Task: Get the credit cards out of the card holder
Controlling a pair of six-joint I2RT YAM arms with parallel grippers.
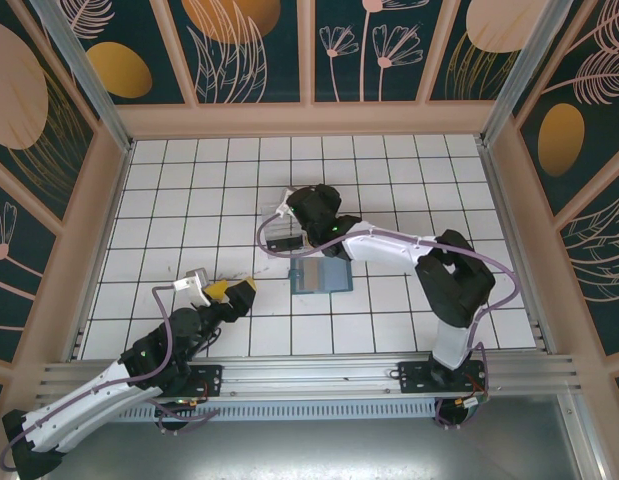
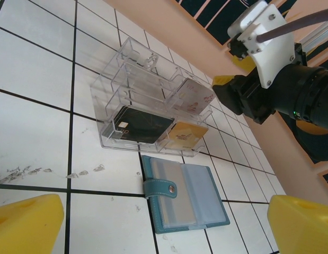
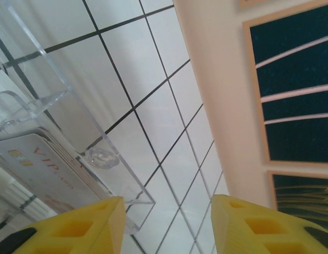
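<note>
One card holder (image 1: 319,277), open flat mid-table.
Teal-edged, with grey-blue sleeves and a snap strap, it lies just beside the clear box (image 1: 286,235), at its 5 o'clock. The left gripper (image 1: 232,292), jaws wide and empty, sits at the holder's 8 o'clock. The right gripper (image 3: 166,225), jaws parted and empty, hangs over the box.

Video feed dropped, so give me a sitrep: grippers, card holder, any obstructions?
Left gripper open, empty. Right gripper open, empty, over clear plastic compartment box holding cards. Dark teal folding card holder lies open, flat, beside box. Nothing blocking it.
</note>
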